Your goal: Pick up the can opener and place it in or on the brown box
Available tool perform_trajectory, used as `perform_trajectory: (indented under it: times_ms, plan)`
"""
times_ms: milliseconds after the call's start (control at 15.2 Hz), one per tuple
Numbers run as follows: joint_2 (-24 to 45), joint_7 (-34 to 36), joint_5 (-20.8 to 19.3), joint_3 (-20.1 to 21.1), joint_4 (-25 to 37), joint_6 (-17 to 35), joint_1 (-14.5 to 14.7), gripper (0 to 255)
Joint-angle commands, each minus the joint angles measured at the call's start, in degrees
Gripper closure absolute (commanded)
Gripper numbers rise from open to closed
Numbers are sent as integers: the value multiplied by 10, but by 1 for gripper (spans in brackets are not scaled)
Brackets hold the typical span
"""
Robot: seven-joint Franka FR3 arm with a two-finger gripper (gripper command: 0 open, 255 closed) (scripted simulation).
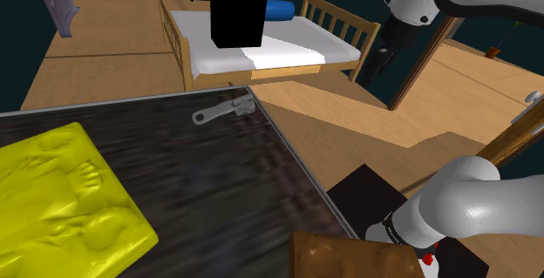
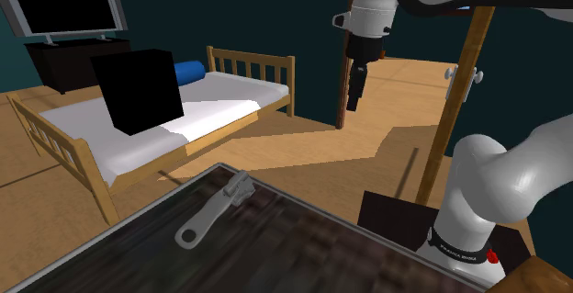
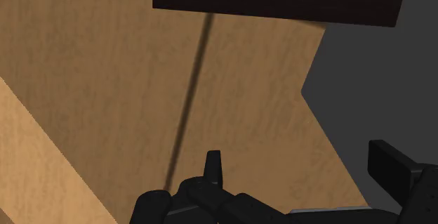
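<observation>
The can opener [image 1: 225, 109] is a grey metal tool lying flat near the far edge of the dark table [image 1: 174, 180]; the second exterior view shows the can opener [image 2: 213, 210] near the table's corner. A brown box [image 1: 353, 257] sits at the shoulder view's bottom edge, beside the arm's base. My gripper [image 1: 368, 74] hangs high above the wooden floor, well off the table and to the shoulder view's right of the can opener. It points down in the second exterior view [image 2: 353, 98]. In the wrist view the gripper [image 3: 302, 168] has its fingers [image 3: 213, 166] apart, with nothing between them.
A bumpy yellow slab [image 1: 61, 202] covers the table's near left part. Behind the table stands a wooden bed [image 1: 261, 45] with a black block [image 1: 237, 13] and a blue pillow [image 1: 279, 9]. A wooden post [image 2: 455, 107] rises close to the arm.
</observation>
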Motion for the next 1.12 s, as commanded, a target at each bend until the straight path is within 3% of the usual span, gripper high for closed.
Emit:
perform_trajectory:
  times_ms: [0,1056]
  plan:
    - [0,0,0,0,0,0,0,0]
    - [306,-105,17,90,224,31,105,0]
